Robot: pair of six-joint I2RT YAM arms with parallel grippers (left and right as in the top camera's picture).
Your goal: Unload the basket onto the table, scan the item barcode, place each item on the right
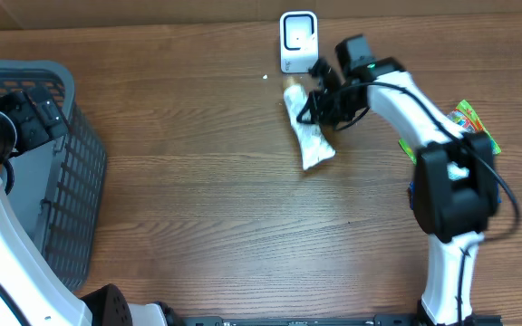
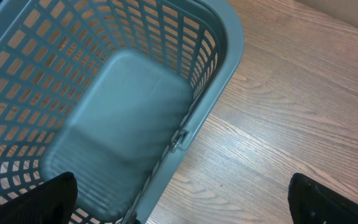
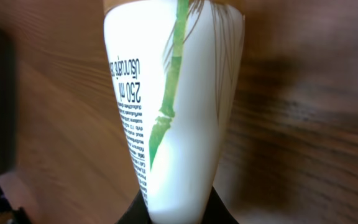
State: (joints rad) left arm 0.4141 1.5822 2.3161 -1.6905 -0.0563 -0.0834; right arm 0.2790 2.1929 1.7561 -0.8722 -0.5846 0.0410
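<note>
**Gripping the tube beside the scanner**

Right gripper (image 1: 318, 104) is at the far middle of the table (image 1: 198, 226), just in front of the scanner (image 1: 297, 41). Its jaws are closed on the middle of the tube (image 1: 308, 136).

In my right wrist view the tube runs straight out from the jaws. Its middle is pinched between the two dark fingers (image 3: 219, 214) at the bottom of the view, and the body widens as it runs away from them. It is white with a green bamboo stalk printed down its length. Small print, including "250 ml", is on the side facing the left of that view.

From overhead the tube lies at a slant. Its capped end is near the scanner's base and the wider end points back toward the robot. I cannot tell whether the tube touches the table or is held just above it.

Left gripper (image 2: 188, 202) hangs over the grey basket (image 1: 80, 172) at the left edge of the table. Its jaws are spread wide with nothing between them, and the basket floor shows between the fingers.

A green and orange packet (image 1: 472, 122) lies at the right side of the table, partly hidden by the right arm.
</note>
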